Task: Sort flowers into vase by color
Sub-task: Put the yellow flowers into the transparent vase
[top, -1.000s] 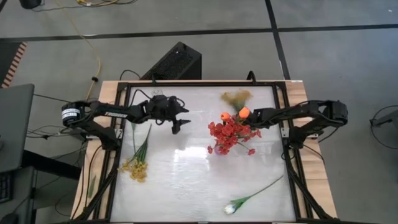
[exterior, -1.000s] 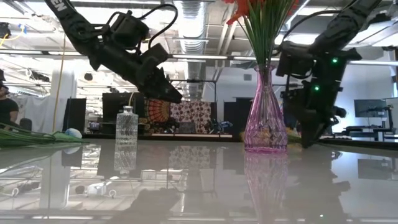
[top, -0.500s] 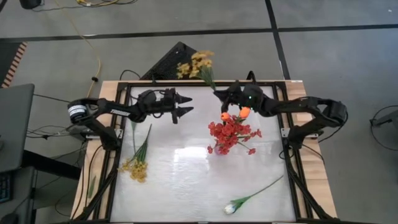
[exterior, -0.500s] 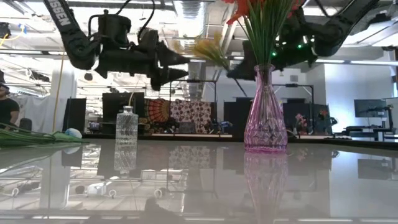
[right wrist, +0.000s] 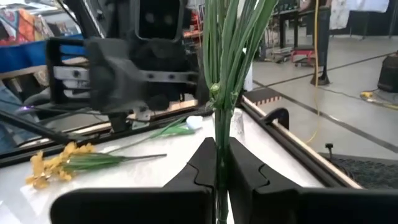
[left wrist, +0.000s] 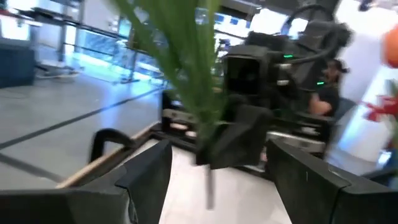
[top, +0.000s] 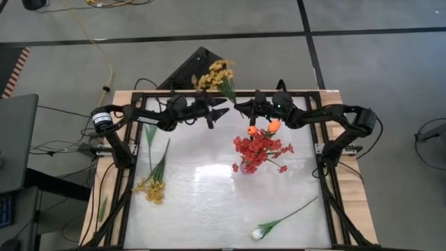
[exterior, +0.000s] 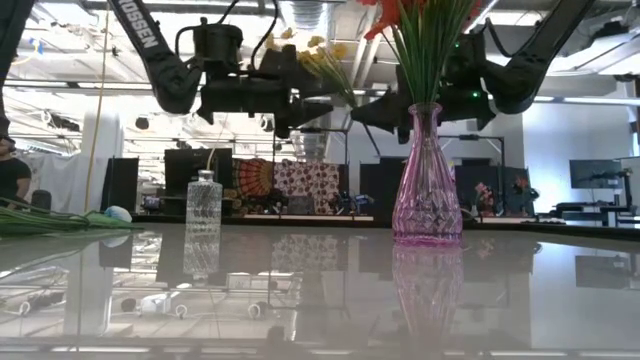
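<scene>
My right gripper (top: 239, 107) is shut on a yellow small-blossom spray (top: 214, 72), held high over the table's far edge. Its blossoms (exterior: 325, 58) lean out beyond that edge. My left gripper (top: 219, 116) is open and level, and faces the right one from the table's left. In the left wrist view its fingers (left wrist: 149, 177) stand on either side of the spray's stalk (left wrist: 208, 163) without touching it. The pink glass vase (exterior: 427, 190) stands on the table with red sprays (top: 258, 150) and orange tulips (top: 273, 126) in it. My right gripper pinches the yellow spray's green stalks (right wrist: 219, 134) between its two fingers (right wrist: 204, 167), low on the stalks, with a short cut end (left wrist: 210, 193) sticking out below. The fingers come level from the table's right and lie across the stalks. The spray is lifted clear and stands tilted toward the far left.
A second yellow spray (top: 155, 180) lies on the table's left part. A white tulip (top: 274, 225) lies by the near edge. A clear glass bottle (exterior: 203, 215) stands toward the left in the low view. A black box (top: 198, 68) sits beyond the far edge. The table's middle holds the pink vase, a little right of centre.
My right gripper has moved up from beside the pink vase toward the far edge and the table's left, carrying the yellow spray, which now stands up with its blossoms past the far edge. My left gripper has risen, levelled out and moved right toward the spray.
</scene>
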Available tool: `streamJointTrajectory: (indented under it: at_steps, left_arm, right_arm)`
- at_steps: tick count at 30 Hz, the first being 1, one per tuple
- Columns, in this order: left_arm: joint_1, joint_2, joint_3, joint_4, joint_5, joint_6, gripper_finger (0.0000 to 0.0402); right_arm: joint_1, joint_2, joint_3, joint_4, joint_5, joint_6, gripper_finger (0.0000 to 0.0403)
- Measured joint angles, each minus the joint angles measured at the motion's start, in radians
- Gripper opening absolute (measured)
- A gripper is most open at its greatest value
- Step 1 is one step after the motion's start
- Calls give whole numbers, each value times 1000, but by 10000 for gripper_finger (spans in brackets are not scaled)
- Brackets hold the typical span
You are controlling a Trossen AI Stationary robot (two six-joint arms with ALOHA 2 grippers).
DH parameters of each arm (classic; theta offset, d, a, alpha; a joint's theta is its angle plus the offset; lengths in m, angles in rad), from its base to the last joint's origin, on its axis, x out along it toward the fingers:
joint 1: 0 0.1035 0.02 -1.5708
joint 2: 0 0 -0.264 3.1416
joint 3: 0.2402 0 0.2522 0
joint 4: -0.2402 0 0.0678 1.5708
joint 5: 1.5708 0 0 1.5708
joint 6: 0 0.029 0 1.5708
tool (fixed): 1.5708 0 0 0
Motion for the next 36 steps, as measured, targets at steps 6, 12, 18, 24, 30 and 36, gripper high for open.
streamJointTrajectory:
  at_steps: [6,12,18,24,30,36]
  left_arm:
    - [-3,0,37,-41,8,32,251]
    - [-7,0,62,-75,6,37,251]
    - [-26,0,62,-60,9,61,251]
    - [-29,0,62,-38,5,58,251]
    - [-29,0,62,12,14,53,251]
    - [-31,0,62,14,21,54,212]
  right_arm:
    - [18,-1,0,10,-2,-32,42]
    - [40,-1,0,24,0,-35,42]
    - [54,-2,0,36,-1,-38,42]
    - [76,-2,0,35,-1,-72,42]
    - [97,-2,1,34,-22,-102,42]
    - [94,-2,1,33,-22,-105,49]
